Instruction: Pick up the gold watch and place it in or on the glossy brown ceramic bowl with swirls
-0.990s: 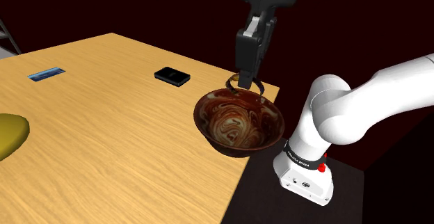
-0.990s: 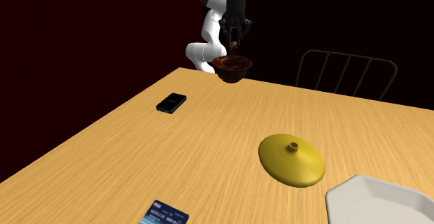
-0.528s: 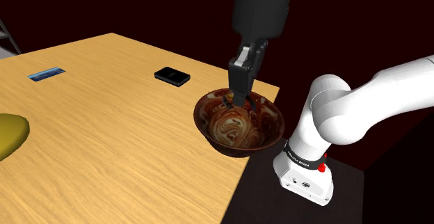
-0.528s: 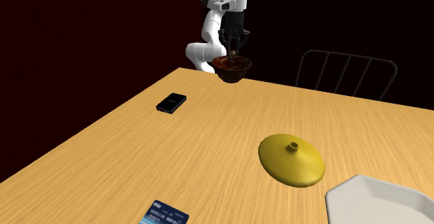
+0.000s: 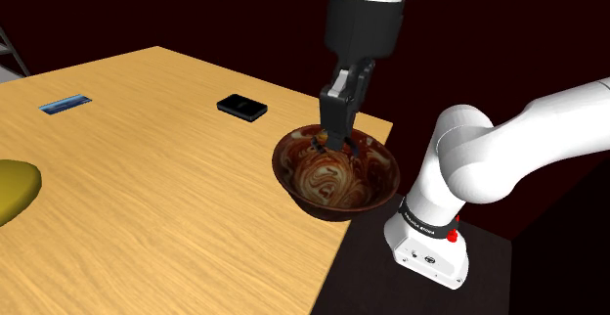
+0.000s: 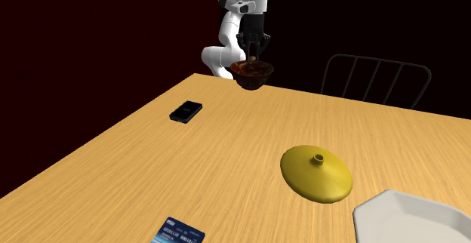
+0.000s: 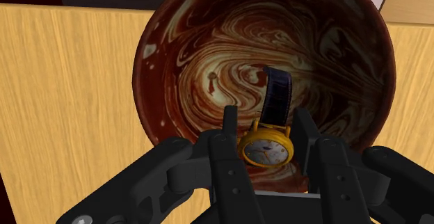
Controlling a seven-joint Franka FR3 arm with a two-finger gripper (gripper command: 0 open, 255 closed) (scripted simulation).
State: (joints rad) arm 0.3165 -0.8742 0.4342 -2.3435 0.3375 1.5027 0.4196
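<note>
The glossy brown bowl (image 5: 294, 183) with cream swirls stands at the table corner nearest the arm's base, small and far off in the second exterior view (image 6: 253, 77). My gripper (image 5: 333, 143) reaches down inside it, about level with the bowl's rim. In the wrist view the gripper (image 7: 266, 116) is shut on the gold watch (image 7: 266, 148). Both black fingers (image 7: 230, 129) press on the round gold case, and the dark blue strap stands up over the swirled inside of the bowl (image 7: 181, 56). A bit of the watch (image 5: 321, 144) peeks out beside the fingers.
On the wooden table lie a black flat device (image 5: 241, 106), a blue card (image 5: 65, 103), and a yellow domed lid (image 6: 317, 172). A white plate (image 6: 411, 219) and a dark chair (image 6: 375, 81) stand at the second exterior view's right. The table edge runs just beside the bowl.
Over the last second the gripper came down from above the rim into the bowl, carrying the watch. In the last half second it has barely moved.
</note>
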